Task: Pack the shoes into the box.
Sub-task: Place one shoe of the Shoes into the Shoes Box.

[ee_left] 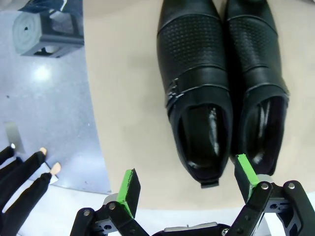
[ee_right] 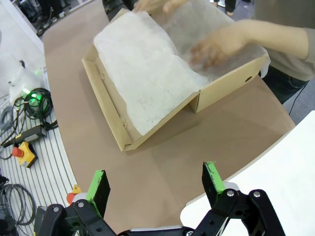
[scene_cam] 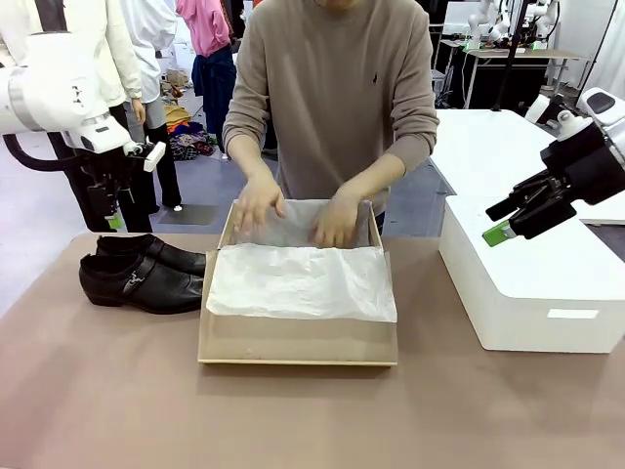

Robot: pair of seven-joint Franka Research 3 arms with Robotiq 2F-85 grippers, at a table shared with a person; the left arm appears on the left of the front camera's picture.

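Looked like a robotics lab to me. An emergency-stop button [ee_right: 20, 153] and tangled cables [ee_right: 30, 104] sat down beside the brown table [scene_cam: 117, 410], the grey floor [ee_left: 44, 98] was glossy, and a pile of clothes [scene_cam: 187, 137] lay on it further back.

Brown worktop [scene_cam: 107, 391] above a glossy grey floor [ee_left: 44, 98]. Beyond, a white table [scene_cam: 488, 147] and a heap of coloured clothes [scene_cam: 187, 137] on the floor.

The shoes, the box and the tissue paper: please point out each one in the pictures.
shoes [scene_cam: 146, 285], front view, on the side of the nearer shoe.
box [scene_cam: 293, 342], front view, on its bare near cardboard.
tissue paper [scene_cam: 298, 281], front view, on the middle of the sheet.
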